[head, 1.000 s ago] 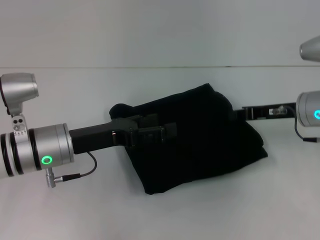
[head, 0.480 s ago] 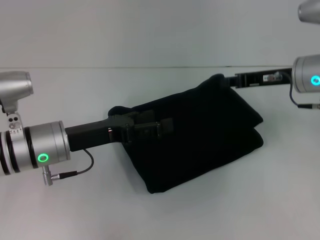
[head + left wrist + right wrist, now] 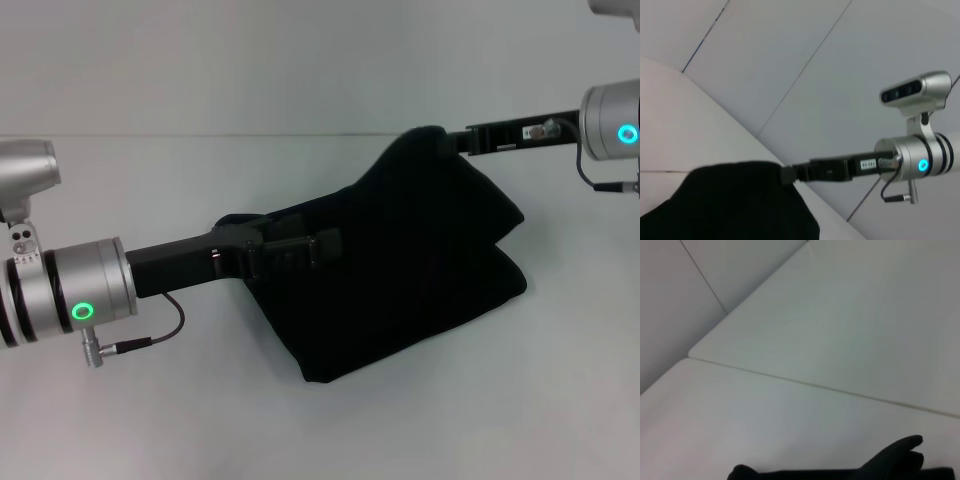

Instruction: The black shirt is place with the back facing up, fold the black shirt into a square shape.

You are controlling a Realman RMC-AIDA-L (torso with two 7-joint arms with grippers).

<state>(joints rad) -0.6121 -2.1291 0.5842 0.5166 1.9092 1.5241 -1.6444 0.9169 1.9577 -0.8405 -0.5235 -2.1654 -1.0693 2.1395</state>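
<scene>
black shirt [image 3: 400, 270] between both grippers

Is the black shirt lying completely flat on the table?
No, the right gripper lifts one corner of the black shirt into a peak.

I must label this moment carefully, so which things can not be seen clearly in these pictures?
- Left gripper, head view: black on the black shirt, so its grip is unclear.
- Right gripper, head view: tips vanish into the raised shirt corner.
- Shirt underside: hidden in all views.
- Right wrist view: only a shirt edge shows, cut off by the frame.
</scene>
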